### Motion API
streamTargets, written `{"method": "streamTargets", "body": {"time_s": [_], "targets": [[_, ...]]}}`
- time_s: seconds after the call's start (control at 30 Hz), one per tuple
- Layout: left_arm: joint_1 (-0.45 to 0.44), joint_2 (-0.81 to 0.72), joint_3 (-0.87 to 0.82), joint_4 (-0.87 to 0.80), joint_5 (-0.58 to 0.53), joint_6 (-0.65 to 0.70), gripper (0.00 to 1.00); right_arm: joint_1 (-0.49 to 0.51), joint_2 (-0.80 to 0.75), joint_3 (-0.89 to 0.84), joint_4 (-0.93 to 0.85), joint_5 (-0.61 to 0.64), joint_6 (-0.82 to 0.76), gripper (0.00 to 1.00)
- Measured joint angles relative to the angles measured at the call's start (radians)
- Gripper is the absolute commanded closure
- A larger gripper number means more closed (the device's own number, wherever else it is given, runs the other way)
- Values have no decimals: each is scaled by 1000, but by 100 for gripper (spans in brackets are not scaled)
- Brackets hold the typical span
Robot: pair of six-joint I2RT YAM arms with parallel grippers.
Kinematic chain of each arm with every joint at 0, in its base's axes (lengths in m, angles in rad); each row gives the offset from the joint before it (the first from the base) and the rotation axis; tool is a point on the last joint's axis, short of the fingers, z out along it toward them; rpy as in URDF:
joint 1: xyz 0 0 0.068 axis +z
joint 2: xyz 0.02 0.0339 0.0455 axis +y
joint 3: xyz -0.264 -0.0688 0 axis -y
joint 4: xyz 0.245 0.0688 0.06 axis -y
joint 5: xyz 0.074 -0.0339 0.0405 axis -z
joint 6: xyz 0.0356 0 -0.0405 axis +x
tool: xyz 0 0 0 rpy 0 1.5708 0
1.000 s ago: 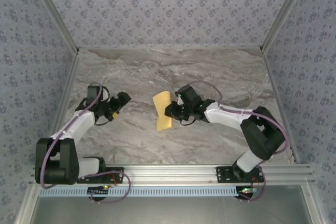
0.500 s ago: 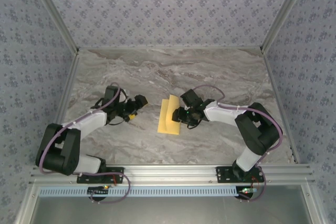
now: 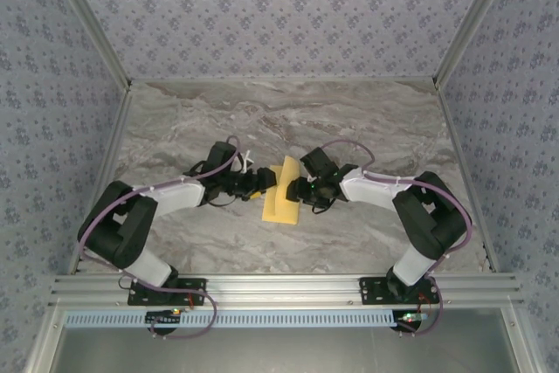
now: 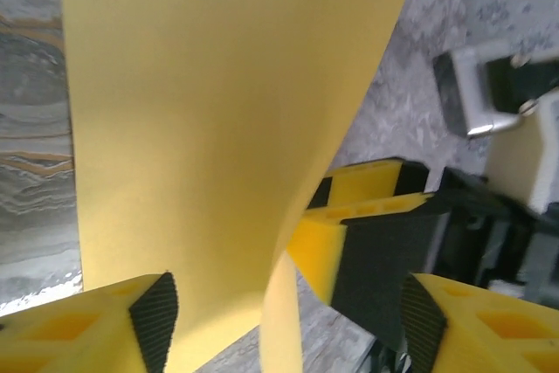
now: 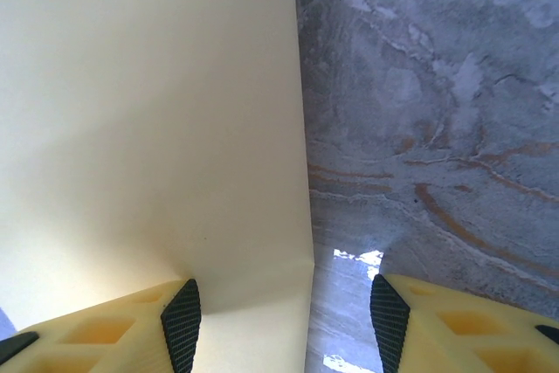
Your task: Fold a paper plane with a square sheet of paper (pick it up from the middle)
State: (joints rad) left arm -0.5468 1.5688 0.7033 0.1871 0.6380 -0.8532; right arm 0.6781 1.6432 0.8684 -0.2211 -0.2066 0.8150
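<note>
One sheet of paper (image 3: 280, 206) between two hands; left hand (image 3: 261, 184) and right hand (image 3: 300, 189) both stand parted

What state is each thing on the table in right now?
Paper: bent, lower part lying flat, one flap raised.
Left gripper: open, jaws either side of the raised flap.
Right gripper: open, paper's edge between its jaws.
</note>
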Motion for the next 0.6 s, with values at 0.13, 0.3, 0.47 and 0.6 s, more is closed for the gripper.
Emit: {"method": "streamTargets", "body": {"time_s": [0.13,0.3,0.47,0.6], "targets": [[-20,44,2,29,11,9,48,-6,-10,-1,1,-6,0,43],[-45,67,17,61,34,13,65,-8,-18,-2,1,-11,0,43],[-52,82,42,79,53,23,90,-13,-22,-4,0,-10,1,44],[-57,85,49,75,49,26,98,-26,-57,-16,-19,3,3,45]]}}
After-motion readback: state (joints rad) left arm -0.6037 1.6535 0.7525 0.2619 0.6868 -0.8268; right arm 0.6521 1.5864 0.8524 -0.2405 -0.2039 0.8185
